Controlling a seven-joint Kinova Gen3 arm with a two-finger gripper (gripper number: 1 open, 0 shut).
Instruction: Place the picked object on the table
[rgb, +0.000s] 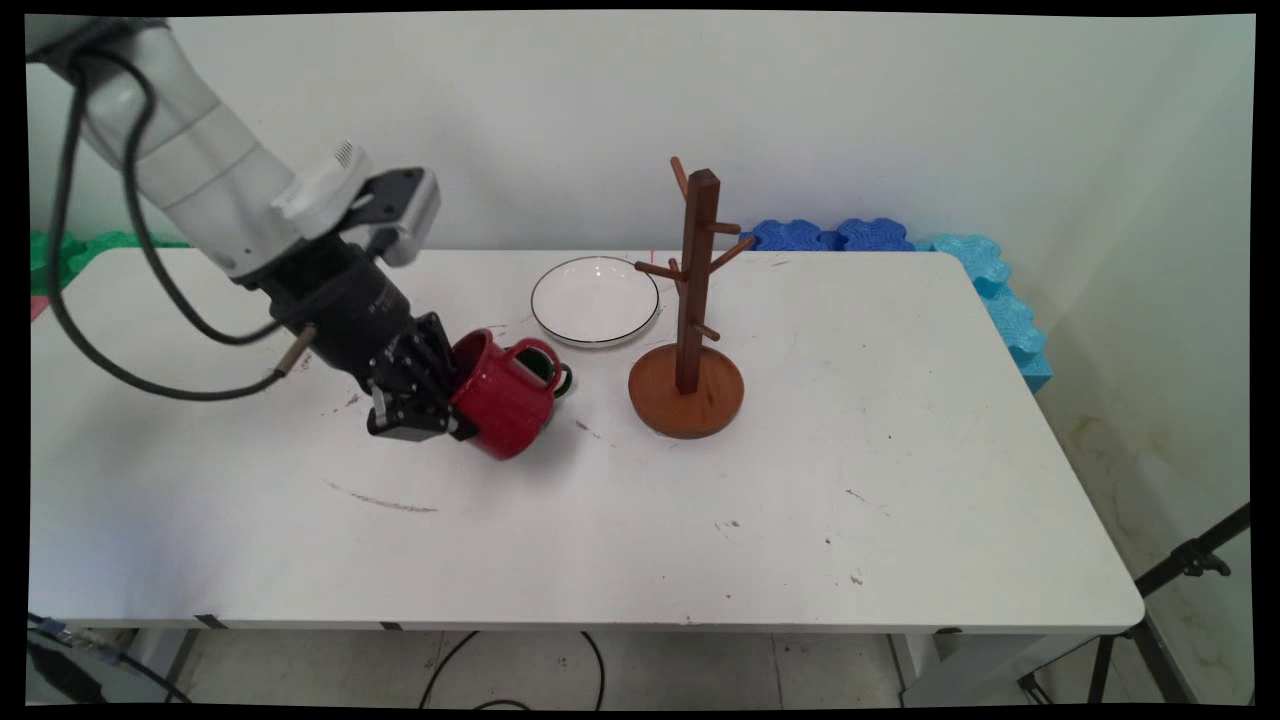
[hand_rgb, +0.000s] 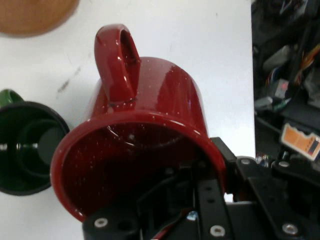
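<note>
My gripper (rgb: 440, 395) is shut on the rim of a red mug (rgb: 505, 400), with one finger inside the mug and one outside. The mug is tilted on its side, its mouth toward the hand and its handle up. It hangs low over the white table (rgb: 700, 520), and I cannot tell whether it touches. In the hand view the red mug (hand_rgb: 150, 100) fills the middle and my gripper (hand_rgb: 202, 167) clamps its rim at the lower right. A dark green mug (rgb: 548, 366) stands upright just behind the red one and shows as the green mug (hand_rgb: 25, 145) at the left.
A brown wooden mug tree (rgb: 692, 300) with several pegs stands on a round base right of the mugs; the base (hand_rgb: 35, 15) shows in the hand view's top left corner. A white plate (rgb: 595, 300) lies behind, near the far edge. Blue foam blocks (rgb: 990, 290) line the table's far right.
</note>
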